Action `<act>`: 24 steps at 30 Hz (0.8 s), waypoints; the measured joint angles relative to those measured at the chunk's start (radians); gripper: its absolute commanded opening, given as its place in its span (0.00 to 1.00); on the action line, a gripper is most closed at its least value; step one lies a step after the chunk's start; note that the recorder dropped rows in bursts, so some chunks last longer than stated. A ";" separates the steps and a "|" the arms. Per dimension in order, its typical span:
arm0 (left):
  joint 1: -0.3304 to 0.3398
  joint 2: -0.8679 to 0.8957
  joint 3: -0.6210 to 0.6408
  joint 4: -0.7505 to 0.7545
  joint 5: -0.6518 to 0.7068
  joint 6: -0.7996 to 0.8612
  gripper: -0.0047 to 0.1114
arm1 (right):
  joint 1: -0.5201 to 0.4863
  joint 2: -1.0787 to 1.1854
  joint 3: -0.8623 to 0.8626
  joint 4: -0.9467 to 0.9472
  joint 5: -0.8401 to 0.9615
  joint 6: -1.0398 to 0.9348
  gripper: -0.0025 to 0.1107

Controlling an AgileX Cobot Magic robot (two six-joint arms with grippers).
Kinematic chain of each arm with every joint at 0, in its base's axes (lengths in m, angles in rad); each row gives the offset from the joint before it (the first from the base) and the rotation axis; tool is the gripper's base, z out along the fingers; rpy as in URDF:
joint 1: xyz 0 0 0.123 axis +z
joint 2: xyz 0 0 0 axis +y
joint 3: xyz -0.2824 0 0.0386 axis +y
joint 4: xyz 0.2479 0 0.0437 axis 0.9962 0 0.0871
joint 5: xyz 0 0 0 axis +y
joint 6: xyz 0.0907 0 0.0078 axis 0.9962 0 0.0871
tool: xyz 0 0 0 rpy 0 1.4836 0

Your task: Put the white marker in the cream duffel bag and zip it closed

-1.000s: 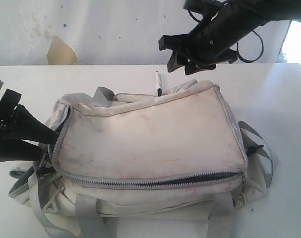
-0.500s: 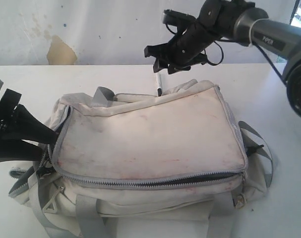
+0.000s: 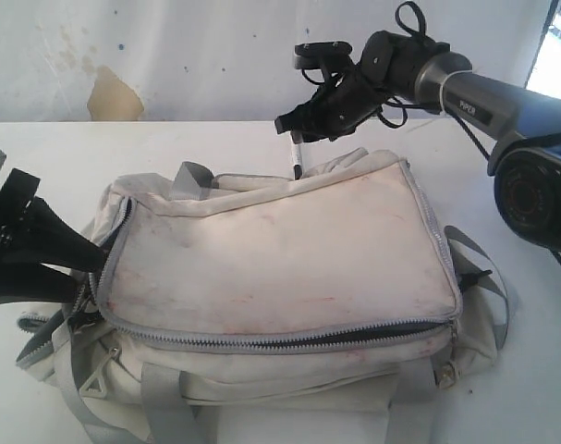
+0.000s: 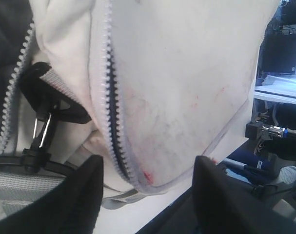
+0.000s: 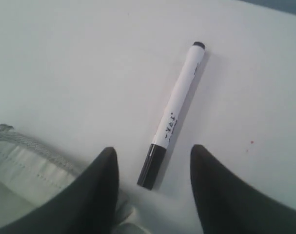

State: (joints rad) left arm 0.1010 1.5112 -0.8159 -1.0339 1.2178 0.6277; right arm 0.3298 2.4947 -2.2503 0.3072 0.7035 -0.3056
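Exterior view: the large, soft, grubby cream fabric duffel bag [image 3: 280, 250] lies on the white surface [image 3: 58, 148]. Its grey zipper [image 3: 262, 343] gapes open along the near edge. The slim white marker [image 3: 297, 155] with a black cap lies flat on the surface just behind the far edge of the bag. It is outside the bag, with the cap end toward it.

The right end effector [image 3: 294, 125] hangs well above the marker. In the right wrist view its two dark fingers [image 5: 96, 190] stand well apart on either side of the cap end. A clear gap of surface shows on both sides. Nothing is gripped and there is no contact with the marker.

The left end effector [image 3: 84, 268] sits at the left end of the bag, jaws spread wide. In the left wrist view a corner of the bag, with its zipper track, lies between the two fingers. A metal clip [image 4: 40, 134] on a black strap fitting hangs beside it. Whether the fingers press on the fabric cannot be told; no firm grip is evident.
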 measured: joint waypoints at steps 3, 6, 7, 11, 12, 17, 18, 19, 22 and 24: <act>0.000 0.000 0.000 0.000 -0.009 0.000 0.53 | -0.005 0.020 -0.002 0.000 -0.023 -0.014 0.41; 0.000 0.000 0.000 0.000 -0.021 0.000 0.53 | -0.010 0.045 -0.002 0.037 -0.032 -0.031 0.41; 0.000 0.000 0.000 0.000 -0.027 0.000 0.53 | -0.010 0.047 -0.002 0.048 -0.032 -0.037 0.41; 0.000 0.000 0.000 0.000 -0.036 0.000 0.53 | -0.010 0.049 -0.004 0.068 -0.038 -0.065 0.41; 0.000 0.000 0.000 0.000 -0.039 0.000 0.53 | -0.010 0.049 -0.005 0.072 -0.040 -0.073 0.41; 0.000 0.000 0.000 0.000 -0.049 0.000 0.53 | -0.017 0.049 -0.012 0.080 -0.011 -0.080 0.38; 0.000 0.000 0.000 0.000 -0.049 0.000 0.53 | -0.021 0.049 -0.016 0.080 0.020 -0.077 0.38; 0.000 0.000 0.000 0.000 -0.051 0.000 0.53 | -0.027 0.049 -0.021 0.082 0.056 -0.075 0.38; 0.000 0.000 0.000 0.000 -0.055 0.000 0.53 | -0.054 0.049 -0.039 0.082 0.127 -0.028 0.38; 0.000 0.000 0.000 0.000 -0.061 0.000 0.53 | -0.078 0.049 -0.050 0.082 0.133 0.037 0.38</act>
State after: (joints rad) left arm 0.1010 1.5112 -0.8159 -1.0339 1.1570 0.6277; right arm 0.2514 2.5436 -2.2999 0.3892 0.8367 -0.2687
